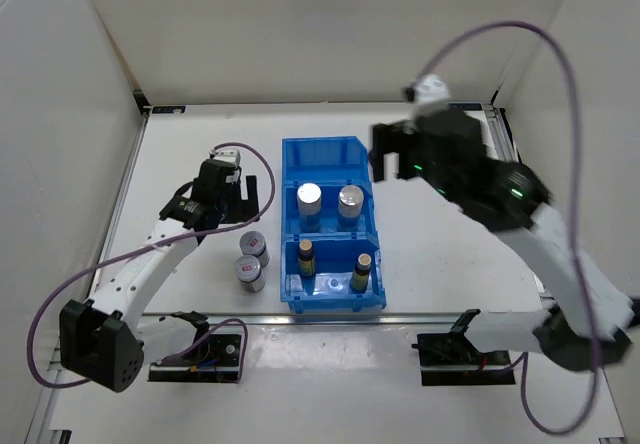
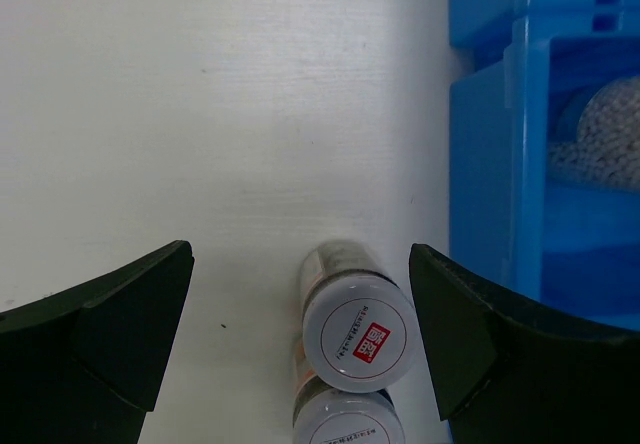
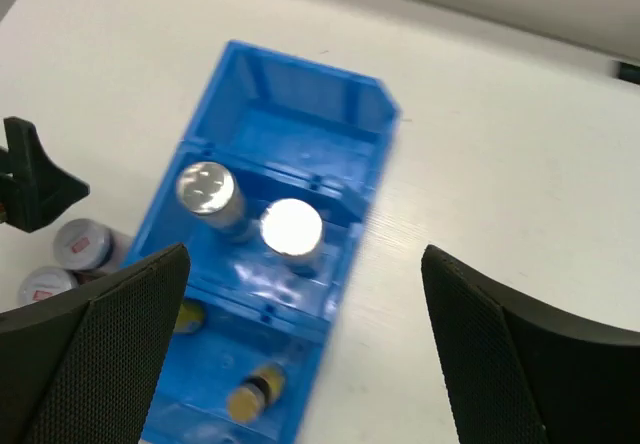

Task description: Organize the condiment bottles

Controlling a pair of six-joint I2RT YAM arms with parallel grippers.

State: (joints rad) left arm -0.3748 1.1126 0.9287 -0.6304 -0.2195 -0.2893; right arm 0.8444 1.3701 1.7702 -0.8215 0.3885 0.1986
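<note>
Squat silver-lidded jars [image 1: 310,196]; dark amber, tan-capped bottles [image 1: 307,257]

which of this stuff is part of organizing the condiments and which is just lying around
Job:
red-labelled jars on the table
silver-lidded jars, middle compartment
amber bottles, near compartment

Not the job:
blue bin
purple cables

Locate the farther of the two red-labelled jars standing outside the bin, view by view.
Top external: jar left of centre, just left of the blue bin.
Left wrist: jar low in the middle, lid facing the camera.
Right wrist: jar at the far left, mid-height.
Shared landmark: the blue bin, on the jar's right in every view.
</note>
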